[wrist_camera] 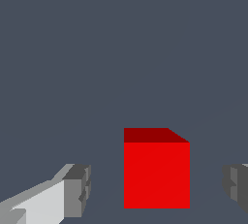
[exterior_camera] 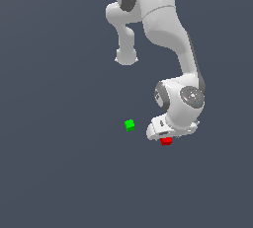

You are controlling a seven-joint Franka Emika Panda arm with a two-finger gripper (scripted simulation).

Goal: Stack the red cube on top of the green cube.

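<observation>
Closest to my wrist camera sit the two grey fingertips of the gripper, spread wide apart, with the red cube standing between them. I see a clear gap of bare floor on each side of the cube, so neither pad touches it; the cube is about midway between the two fingertips, though only a sliver of one pad shows at the frame edge. One face of the cube is brightly lit and a darker red face shows above it, and it sits square to the jaws. From the exterior view, I see the gripper low over the grey floor, its white hand covering only the upper part of the red cube, which peeks out just beneath it. Off to the exterior view's left of the gripper, apart from it and slightly higher in that picture, the green cube rests alone on the floor. Nothing lies on top of the green cube, and the two cubes are not touching.
</observation>
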